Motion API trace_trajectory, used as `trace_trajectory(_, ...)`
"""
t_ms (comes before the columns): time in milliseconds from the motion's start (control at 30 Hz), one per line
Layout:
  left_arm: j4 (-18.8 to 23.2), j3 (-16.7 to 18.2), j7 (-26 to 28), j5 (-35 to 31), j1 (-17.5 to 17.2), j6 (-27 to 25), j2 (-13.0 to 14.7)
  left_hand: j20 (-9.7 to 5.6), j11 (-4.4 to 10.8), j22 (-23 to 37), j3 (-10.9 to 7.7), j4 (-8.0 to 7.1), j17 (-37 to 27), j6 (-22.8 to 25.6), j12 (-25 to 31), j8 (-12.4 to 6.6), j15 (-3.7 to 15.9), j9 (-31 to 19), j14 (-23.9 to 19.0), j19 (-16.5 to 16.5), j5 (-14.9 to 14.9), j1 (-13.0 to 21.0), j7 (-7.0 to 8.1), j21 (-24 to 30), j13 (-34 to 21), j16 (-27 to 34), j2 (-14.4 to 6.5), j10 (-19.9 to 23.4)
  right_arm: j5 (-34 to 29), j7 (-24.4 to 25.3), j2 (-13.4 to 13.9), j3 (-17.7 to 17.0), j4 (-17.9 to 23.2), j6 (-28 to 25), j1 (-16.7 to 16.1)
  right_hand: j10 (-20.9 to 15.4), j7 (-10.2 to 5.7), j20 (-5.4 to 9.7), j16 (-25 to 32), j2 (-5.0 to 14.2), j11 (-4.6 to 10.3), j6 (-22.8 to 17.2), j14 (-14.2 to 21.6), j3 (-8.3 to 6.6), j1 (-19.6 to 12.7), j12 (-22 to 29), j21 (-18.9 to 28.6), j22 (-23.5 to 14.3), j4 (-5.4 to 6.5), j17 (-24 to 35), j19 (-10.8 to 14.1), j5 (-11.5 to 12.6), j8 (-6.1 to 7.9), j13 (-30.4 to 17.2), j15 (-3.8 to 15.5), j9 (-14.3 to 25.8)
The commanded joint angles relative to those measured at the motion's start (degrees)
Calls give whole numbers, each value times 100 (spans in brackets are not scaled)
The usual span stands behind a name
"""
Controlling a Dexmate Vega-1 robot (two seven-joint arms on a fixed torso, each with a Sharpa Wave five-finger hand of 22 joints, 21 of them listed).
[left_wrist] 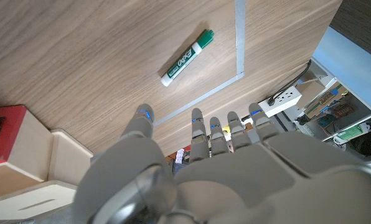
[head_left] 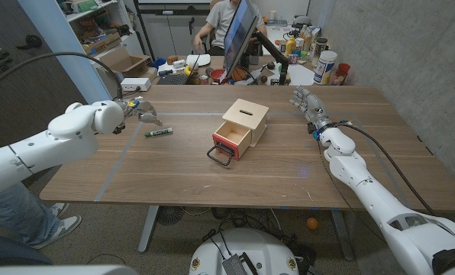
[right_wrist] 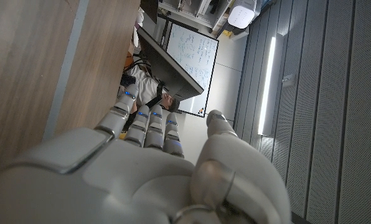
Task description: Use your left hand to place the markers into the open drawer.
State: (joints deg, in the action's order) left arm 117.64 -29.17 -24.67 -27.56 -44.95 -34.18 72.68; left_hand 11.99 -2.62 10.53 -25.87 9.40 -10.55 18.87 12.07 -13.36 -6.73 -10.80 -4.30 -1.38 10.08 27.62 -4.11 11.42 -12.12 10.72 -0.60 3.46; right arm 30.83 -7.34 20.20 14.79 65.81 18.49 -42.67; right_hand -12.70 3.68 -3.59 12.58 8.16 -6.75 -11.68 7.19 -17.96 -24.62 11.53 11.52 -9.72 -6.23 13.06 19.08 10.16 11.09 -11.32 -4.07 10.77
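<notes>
The left hand (head_left: 138, 111) hovers above the table (head_left: 288, 176) with its fingers (left_wrist: 198, 124) spread and nothing in them, near the far left corner. A green marker (head_left: 158, 132) lies flat on the wood just beside that hand, on the side toward the wooden box (head_left: 243, 126), with bare table between marker and box. The box sits near the table's middle, its red-fronted drawer (head_left: 229, 142) pulled out toward the robot; the drawer is empty. On the box's other side, well apart, the right hand (head_left: 310, 105) stands near the far right edge, fingers straight and close together, holding nothing.
</notes>
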Motion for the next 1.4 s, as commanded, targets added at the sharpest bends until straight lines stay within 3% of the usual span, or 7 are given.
trace_trajectory(33,-187,-318,-784,-455,430,-201,-176,13,-9,24,39,0,-7,140,-15,-45,-31,-21,114,83,38,38,-40,-25,-24,-39,60,-91,-4,-27,-42,17,-91,-50,51,-44,17,-26,54,22,0,-50,47,-8,-9,50,-15,-26,-47,0,25,24,36,-15,7,13)
trace_trajectory(233,-330,-392,-1013,-661,636,-144,-254,16,-29,24,44,-5,-7,150,-30,-32,-60,-20,153,109,42,55,-50,-28,-23,-41,68,-151,-19,5,-65,9,-94,-20,50,-46,16,-31,55,24,-1,-48,50,-6,-6,48,-18,-26,-46,1,20,24,34,-15,5,13)
trace_trajectory(500,-452,-645,-1243,-1456,799,-202,-376,19,-23,25,60,-17,-8,161,-34,-2,-79,-18,203,147,48,79,-161,-29,-20,-36,86,-208,-15,21,-116,4,-140,40,60,-44,12,-39,56,23,2,-58,55,-5,-5,45,-21,-26,-49,0,11,25,36,-16,4,13)
trace_trajectory(867,-523,-463,-720,-1770,467,-278,-503,16,-53,26,82,-35,-9,29,-19,88,-95,-14,201,143,52,97,-140,-12,-17,-14,103,-222,-21,-1,-183,10,-253,132,89,-46,8,-41,53,18,-1,-54,55,-2,-4,43,-23,-26,-53,-1,7,25,31,-17,-2,13)
trace_trajectory(1067,-561,-297,-257,-1591,189,-454,-650,16,-70,26,86,-39,-9,11,-6,105,-94,-14,181,138,53,106,-136,-6,-16,-1,104,-203,-38,-3,-179,19,-254,122,104,-47,6,-43,55,18,2,-53,61,0,-1,42,-23,-26,-53,-1,7,25,30,-17,8,13)
trace_trajectory(1400,-633,-313,40,-1480,62,-515,-732,12,-49,27,85,-42,-8,-1,16,124,-94,-13,150,108,54,132,-120,11,-14,15,93,-166,-57,-22,-176,35,-289,98,157,-50,7,-44,56,11,9,-58,69,3,-1,40,-21,-26,-59,-3,11,25,30,-18,3,13)
